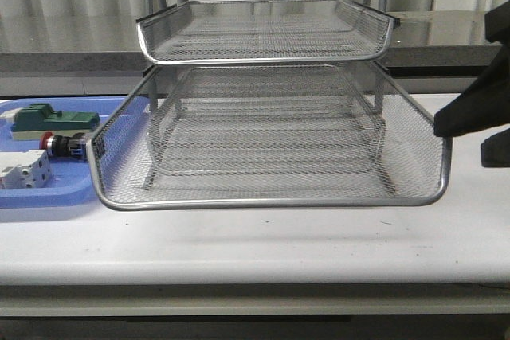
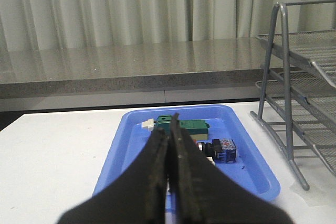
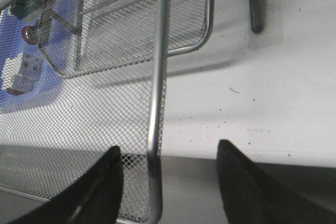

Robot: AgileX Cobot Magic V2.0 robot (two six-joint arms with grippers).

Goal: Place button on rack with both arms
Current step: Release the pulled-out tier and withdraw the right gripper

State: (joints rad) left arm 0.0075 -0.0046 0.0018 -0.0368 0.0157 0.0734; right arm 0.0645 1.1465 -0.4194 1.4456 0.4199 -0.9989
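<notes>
The button [image 1: 64, 146] lies on its side in the blue tray [image 1: 48, 197] at the left, red cap to the left. The left wrist view shows its black-and-blue body [image 2: 223, 150], with the cap hidden behind my fingers. The silver rack [image 1: 263, 197] stands mid-table. My left gripper [image 2: 169, 142] is shut and empty above the tray, short of the button, and is out of the front view. My right gripper [image 3: 168, 158] is open at the rack's right front corner [image 1: 440, 127], with the bottom tray's rim wire [image 3: 157, 87] between its fingers.
A green block [image 1: 52, 119] and a white block [image 1: 24, 171] share the blue tray [image 2: 126, 145] with the button. The rack's legs [image 2: 286, 108] stand right of the tray. A grey ledge and curtains run behind the table.
</notes>
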